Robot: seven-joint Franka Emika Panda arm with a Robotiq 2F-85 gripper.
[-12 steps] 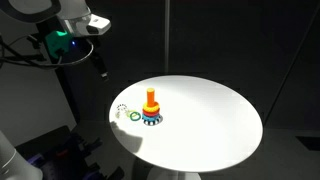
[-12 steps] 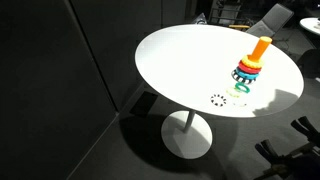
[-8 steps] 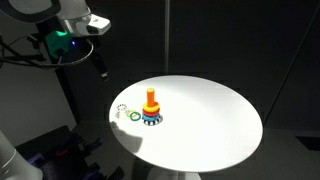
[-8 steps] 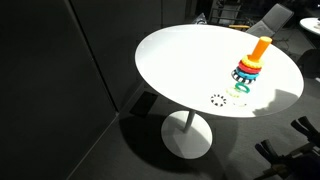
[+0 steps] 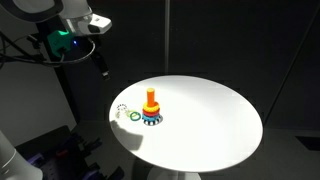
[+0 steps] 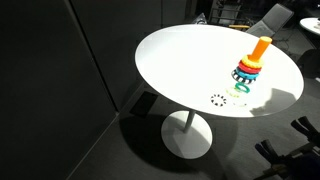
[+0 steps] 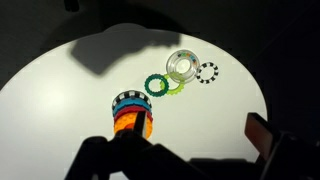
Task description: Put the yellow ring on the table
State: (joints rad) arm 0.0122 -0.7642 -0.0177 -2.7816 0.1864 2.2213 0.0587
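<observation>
Currently hovering high and aside from the stacking toy [image 5: 151, 118], hand [image 5: 101, 69] spread and empty, leaving clearance for descending onto the yellow ring [image 5: 151, 107] bound for the table [image 5: 212, 122].

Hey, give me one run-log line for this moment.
claw: open, empty, raised clear of the toy | yellow ring: on the stacking toy, untouched | green ring: lying on table
</observation>
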